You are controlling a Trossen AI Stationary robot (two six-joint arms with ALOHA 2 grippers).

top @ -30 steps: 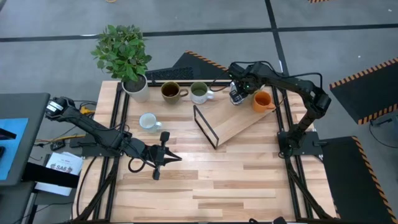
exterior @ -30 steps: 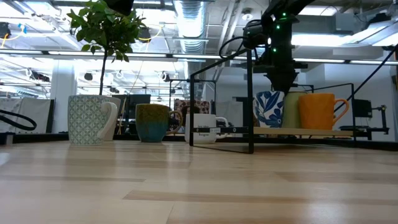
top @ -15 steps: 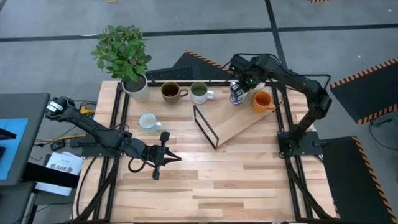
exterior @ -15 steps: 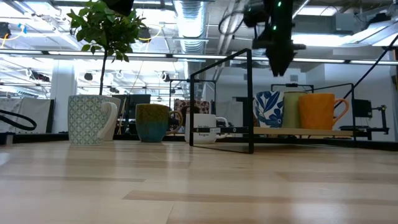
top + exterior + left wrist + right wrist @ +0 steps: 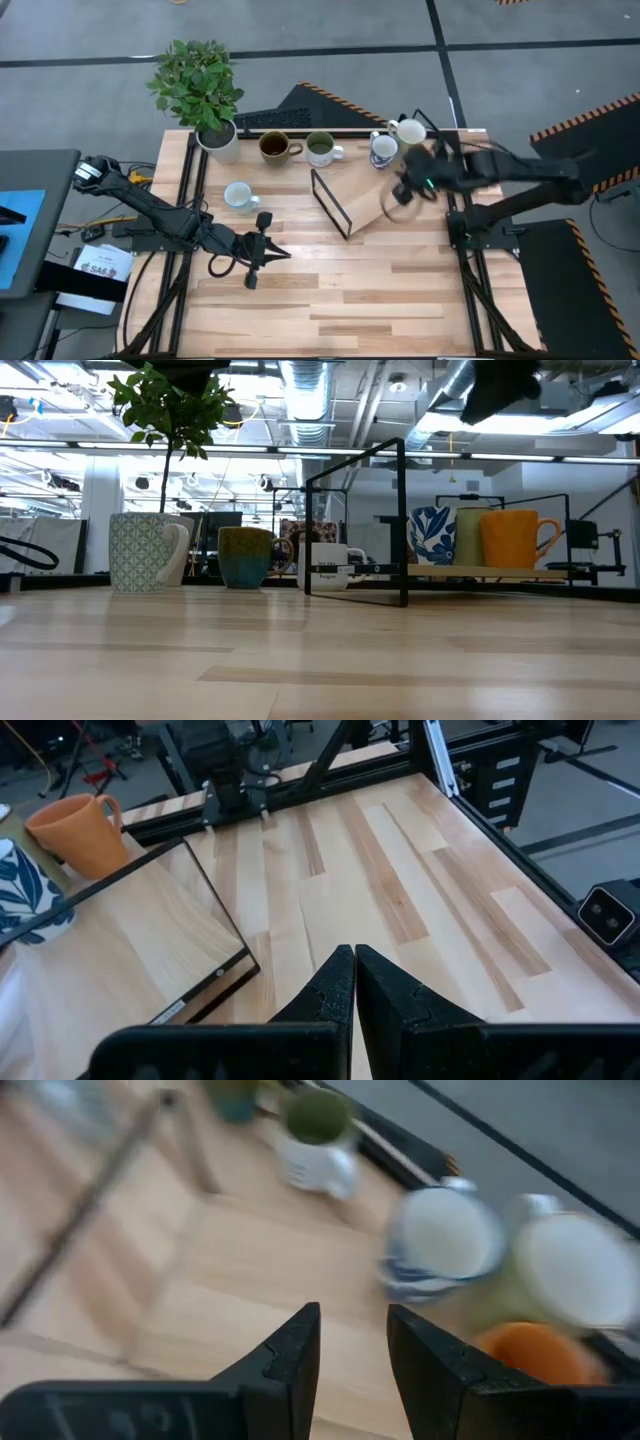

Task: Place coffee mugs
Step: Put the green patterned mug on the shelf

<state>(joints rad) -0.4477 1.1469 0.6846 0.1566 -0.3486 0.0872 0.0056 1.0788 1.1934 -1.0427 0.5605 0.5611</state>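
High view: plant beside brown mug

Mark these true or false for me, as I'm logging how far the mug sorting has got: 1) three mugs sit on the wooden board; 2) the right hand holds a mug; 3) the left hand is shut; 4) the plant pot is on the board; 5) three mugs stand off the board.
1) True: the blue-patterned mug, cream mug and orange mug sit on the board.
2) False: the right hand is open and empty above the board.
3) True: the left hand has its fingers together.
4) False: the plant pot stands on the table, at its far left corner.
5) True: the brown mug, green-inside mug and pale mug stand on the table.
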